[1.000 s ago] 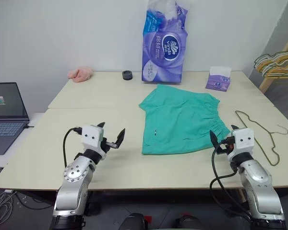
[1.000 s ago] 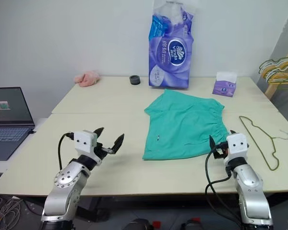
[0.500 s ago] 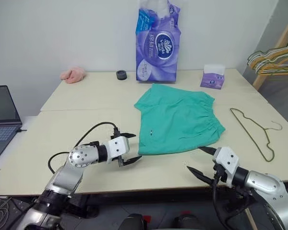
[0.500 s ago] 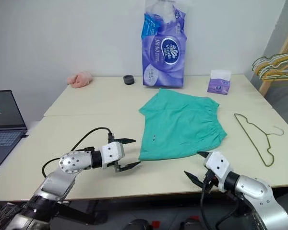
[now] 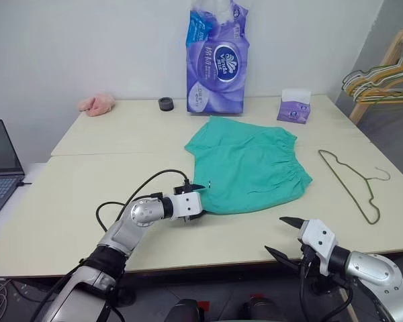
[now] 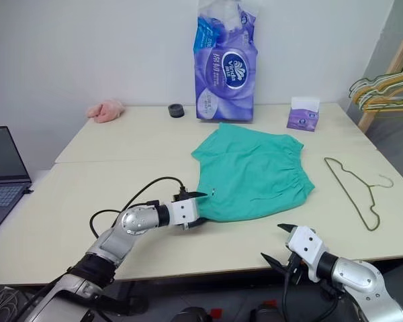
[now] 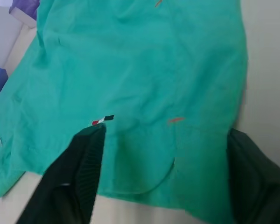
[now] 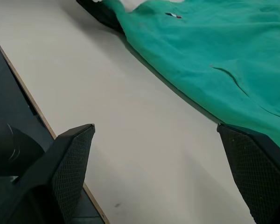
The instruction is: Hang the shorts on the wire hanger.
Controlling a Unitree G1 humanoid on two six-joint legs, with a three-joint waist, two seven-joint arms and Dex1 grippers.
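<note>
Now reaching in at the near-left hem corner of the shorts point(image 5: 245, 164), lying flat mid-table: left gripper point(image 5: 197, 202), well short of it a second ago, narrowing from wide around the fabric edge, grip not yet sure. Right gripper point(image 5: 284, 235) hanging wide near the front edge. Wire hanger point(image 5: 352, 183) lying untouched toward the right edge. Left wrist view alone showing fingers point(image 7: 86, 158) straddling the hem.

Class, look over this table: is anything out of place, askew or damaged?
Nothing stands out. The shorts lie flat and whole on the table; the hanger lies apart beside them, intact. The left hand is at their near corner.
</note>
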